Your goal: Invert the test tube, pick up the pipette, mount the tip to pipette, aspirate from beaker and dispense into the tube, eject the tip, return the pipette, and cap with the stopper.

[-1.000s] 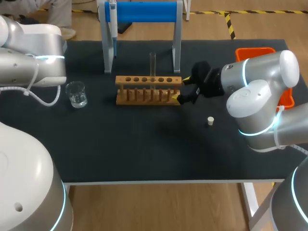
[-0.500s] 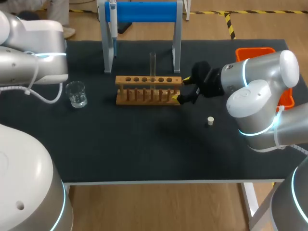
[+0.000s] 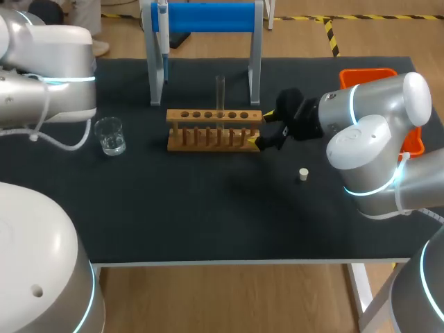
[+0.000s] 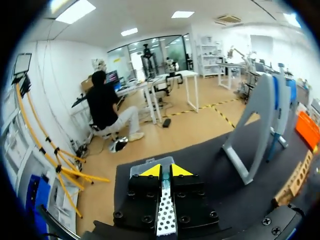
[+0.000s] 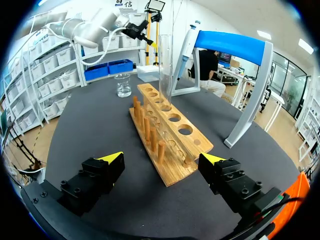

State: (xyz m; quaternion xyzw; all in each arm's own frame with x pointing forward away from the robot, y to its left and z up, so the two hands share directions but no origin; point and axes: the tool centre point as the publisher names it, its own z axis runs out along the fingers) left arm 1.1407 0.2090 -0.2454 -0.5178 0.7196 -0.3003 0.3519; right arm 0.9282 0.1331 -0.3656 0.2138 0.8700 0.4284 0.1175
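Test tube (image 3: 220,90) stands upright, mouth up, in the rack (image 3: 214,129) at the middle of the surface (image 3: 208,222), so the inverting step looks done. The right hand (image 3: 261,129) brackets the rack's right end. The stopper (image 3: 303,174) waits near-right of the rack, the beaker (image 3: 109,135) is to the left, and the pipette (image 3: 162,10) hangs on the far stand (image 3: 208,16) — next in line, I judge.

Left wrist: the left hand (image 4: 161,171) has its tips almost together and seems to hold something thin. A clear box (image 4: 150,164) shows just beyond them.

Right wrist: the fingers are spread wide, with the rack's end between them but not gripped. The tube sits in a hole farther along.

Against the earlier frames, the left arm has drifted slightly toward the far side — the right arm and everything on the surface are unchanged.
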